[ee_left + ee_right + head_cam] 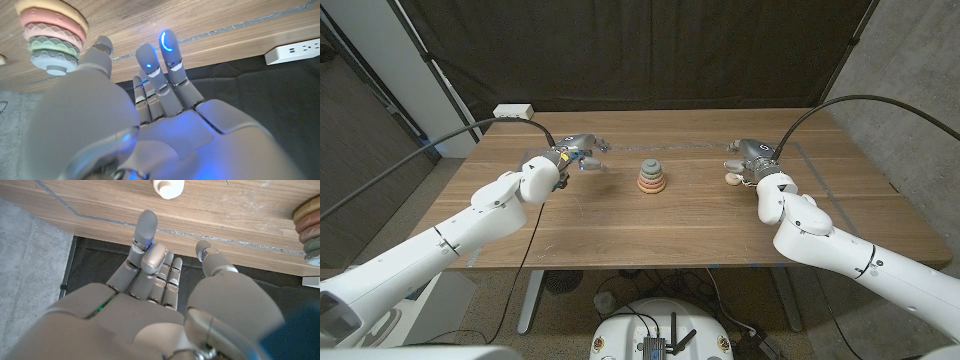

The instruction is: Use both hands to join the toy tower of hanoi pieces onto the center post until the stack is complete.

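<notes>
Ring stack (652,177) mid-bench (620,230); cream piece (732,180) just beside right hand (752,158). Left hand (578,153) and right hand released, grasping nothing.

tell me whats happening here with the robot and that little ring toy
A two-armed robot is stacking a toy tower of hanoi at the middle of the wooden table. Several coloured rings already sit on the post. The left hand and right hand hover on either side of it, holding nothing. One small cream piece lies on the table beside the right hand, likely the next part to go on.
</notes>
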`<state>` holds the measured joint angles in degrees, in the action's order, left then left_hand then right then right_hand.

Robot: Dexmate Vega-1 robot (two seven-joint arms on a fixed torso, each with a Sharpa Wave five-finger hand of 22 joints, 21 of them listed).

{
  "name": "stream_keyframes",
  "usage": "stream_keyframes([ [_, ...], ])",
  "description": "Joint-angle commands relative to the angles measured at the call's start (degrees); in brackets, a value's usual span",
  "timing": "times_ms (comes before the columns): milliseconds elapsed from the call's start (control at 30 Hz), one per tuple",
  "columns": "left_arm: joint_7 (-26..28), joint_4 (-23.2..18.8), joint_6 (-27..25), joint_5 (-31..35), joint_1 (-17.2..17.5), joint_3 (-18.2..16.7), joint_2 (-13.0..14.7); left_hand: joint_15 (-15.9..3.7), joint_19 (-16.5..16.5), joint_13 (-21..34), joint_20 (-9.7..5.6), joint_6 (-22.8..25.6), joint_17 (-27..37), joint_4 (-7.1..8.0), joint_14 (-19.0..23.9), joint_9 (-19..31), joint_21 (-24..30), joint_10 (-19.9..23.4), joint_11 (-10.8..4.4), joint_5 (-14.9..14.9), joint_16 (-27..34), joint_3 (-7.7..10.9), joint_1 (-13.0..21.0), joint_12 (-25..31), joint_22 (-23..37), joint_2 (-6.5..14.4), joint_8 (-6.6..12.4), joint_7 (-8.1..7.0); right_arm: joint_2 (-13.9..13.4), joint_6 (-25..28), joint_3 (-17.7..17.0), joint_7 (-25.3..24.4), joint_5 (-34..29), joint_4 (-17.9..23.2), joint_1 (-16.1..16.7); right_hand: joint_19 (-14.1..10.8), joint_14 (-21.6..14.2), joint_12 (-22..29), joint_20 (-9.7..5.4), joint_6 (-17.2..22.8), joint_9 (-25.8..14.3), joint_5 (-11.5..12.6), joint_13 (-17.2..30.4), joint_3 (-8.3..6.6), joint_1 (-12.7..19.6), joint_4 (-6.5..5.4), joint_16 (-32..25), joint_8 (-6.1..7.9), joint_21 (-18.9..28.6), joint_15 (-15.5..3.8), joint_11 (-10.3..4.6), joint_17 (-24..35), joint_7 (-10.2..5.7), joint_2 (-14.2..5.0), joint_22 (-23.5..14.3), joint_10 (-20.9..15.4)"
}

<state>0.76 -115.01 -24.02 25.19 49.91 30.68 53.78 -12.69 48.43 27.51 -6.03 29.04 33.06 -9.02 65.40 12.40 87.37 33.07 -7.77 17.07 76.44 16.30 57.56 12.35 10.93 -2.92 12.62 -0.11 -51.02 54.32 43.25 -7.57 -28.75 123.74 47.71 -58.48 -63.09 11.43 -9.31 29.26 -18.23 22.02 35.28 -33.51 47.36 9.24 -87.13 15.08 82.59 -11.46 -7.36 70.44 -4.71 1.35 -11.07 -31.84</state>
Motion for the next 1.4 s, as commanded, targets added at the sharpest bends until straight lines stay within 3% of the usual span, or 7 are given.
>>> stream_keyframes([
  [33,6.1,0.1,-2.0,-0.8,3.3,-1.3,-0.3,0.09,-0.3,0.2,-5.96,0.7,0.2,0.06,0.3,0.1,0.4,0.6,0.1,0.5,0.2,0.17,-0.1,0.4,0.2,0.5,0.4,-0.19,0.2,-1.1,0.6,1.0,-0.4,-0.9,-0.8,-0.6,-0.6,0.3,-3.4,-0.4,-0.1,0.3,0.2,-0.32,-0.2,0.13,-0.5,-0.08,0.0,-0.99,0.15,0.1,0.13,-0.05,-0.1,-0.1],
  [633,12.6,-0.9,-3.1,-3.9,8.1,-3.5,0.0,0.09,-0.6,0.1,-5.93,1.4,0.8,0.17,-0.2,0.1,0.3,1.3,0.13,0.6,-0.1,0.34,-0.5,0.1,0.1,0.8,0.37,-0.37,-0.4,-1.4,-0.3,1.1,-0.4,-0.6,0.2,-0.3,-0.4,-0.2,-3.39,-1.1,0.1,0.3,0.0,-0.37,-0.3,0.14,-0.5,-0.63,-0.2,-0.97,0.39,0.1,0.63,0.14,0.0,1.4],
  [1400,14.8,-1.3,-3.8,-4.9,9.4,-3.6,0.8,0.08,-0.8,0.0,-5.91,2.1,0.8,0.2,-0.4,0.2,0.3,2.0,-0.17,0.7,-0.3,0.39,-0.8,0.1,0.1,0.9,0.41,-0.45,-0.1,0.1,1.2,3.0,-2.0,-0.7,-0.6,0.0,0.2,-0.5,-3.38,-1.5,0.4,0.4,-0.3,-0.43,-0.3,0.18,-0.2,-1.1,-0.3,-0.97,0.83,0.0,0.81,0.34,0.0,2.7],
])
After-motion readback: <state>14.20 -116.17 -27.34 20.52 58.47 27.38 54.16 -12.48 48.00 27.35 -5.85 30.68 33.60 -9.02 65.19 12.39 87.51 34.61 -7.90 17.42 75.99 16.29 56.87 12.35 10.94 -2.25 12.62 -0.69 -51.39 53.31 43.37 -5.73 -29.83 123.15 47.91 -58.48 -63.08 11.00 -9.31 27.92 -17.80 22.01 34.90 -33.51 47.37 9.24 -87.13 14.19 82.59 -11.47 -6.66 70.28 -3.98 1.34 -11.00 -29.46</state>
